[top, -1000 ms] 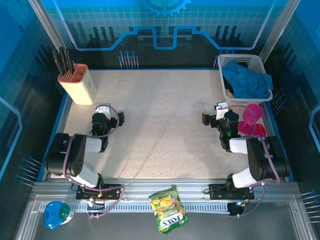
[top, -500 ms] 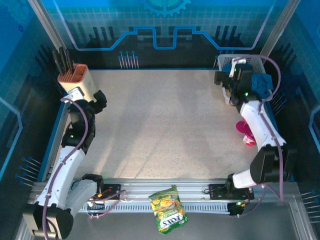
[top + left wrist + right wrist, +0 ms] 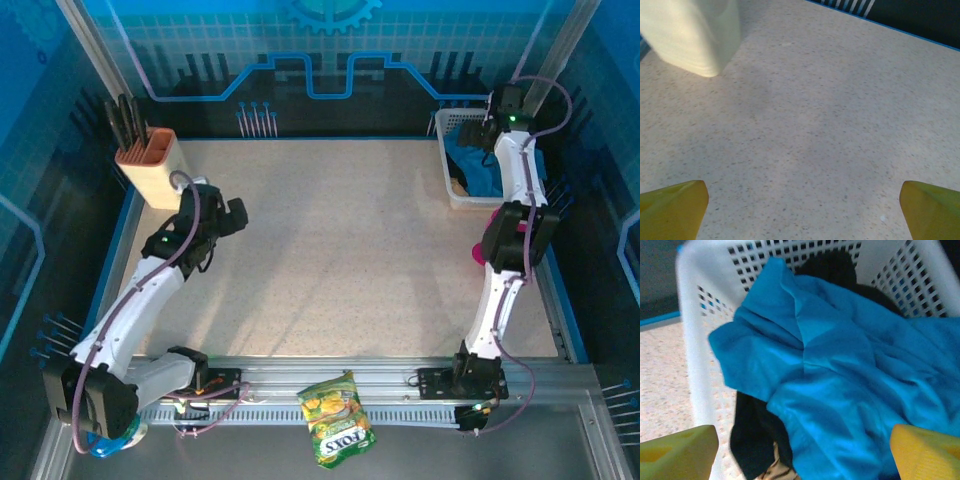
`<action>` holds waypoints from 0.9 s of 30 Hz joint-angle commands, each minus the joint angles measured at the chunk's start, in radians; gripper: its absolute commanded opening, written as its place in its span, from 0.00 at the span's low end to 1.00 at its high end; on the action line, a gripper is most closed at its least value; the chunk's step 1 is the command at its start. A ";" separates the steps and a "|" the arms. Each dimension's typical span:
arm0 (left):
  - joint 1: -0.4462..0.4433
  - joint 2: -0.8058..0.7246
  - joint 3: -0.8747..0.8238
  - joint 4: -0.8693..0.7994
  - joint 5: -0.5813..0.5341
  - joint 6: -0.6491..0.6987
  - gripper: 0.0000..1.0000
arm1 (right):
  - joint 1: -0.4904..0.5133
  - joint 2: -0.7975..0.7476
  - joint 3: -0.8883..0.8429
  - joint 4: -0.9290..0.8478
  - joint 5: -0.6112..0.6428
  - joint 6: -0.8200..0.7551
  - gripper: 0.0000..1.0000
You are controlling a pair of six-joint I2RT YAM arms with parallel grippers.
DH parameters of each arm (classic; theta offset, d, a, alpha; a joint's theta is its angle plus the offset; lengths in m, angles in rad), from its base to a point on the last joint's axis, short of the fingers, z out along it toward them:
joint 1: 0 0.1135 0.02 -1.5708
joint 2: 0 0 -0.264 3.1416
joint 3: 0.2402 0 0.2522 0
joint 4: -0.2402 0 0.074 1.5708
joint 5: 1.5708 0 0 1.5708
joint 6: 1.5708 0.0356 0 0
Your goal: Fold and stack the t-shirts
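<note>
Teal-blue fabric t-shirt [image 3: 840, 390] lies in the white plastic basket [image 3: 690, 365]; above the basket we see the right hand [image 3: 802, 455] wide open, empty; the left hand [image 3: 802, 205], far from the basket, likewise.

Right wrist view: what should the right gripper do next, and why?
Probably lower the right gripper onto the crumpled teal-blue fabric t-shirt and close: the jaws stand open over it as it lies atop a black garment in the white perforated plastic basket.

Blue-tinted light; soft shadows; wrist views blurry.
</note>
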 commanded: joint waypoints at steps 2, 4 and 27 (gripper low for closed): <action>-0.076 0.057 0.092 -0.045 -0.033 0.065 0.99 | -0.047 0.127 0.143 -0.160 -0.059 0.032 0.89; -0.111 0.080 0.110 -0.042 -0.052 0.082 0.99 | -0.056 0.155 0.157 -0.150 -0.081 0.041 0.88; -0.264 0.046 0.215 -0.092 -0.151 0.112 0.99 | -0.060 -0.186 0.013 0.036 -0.217 0.111 0.00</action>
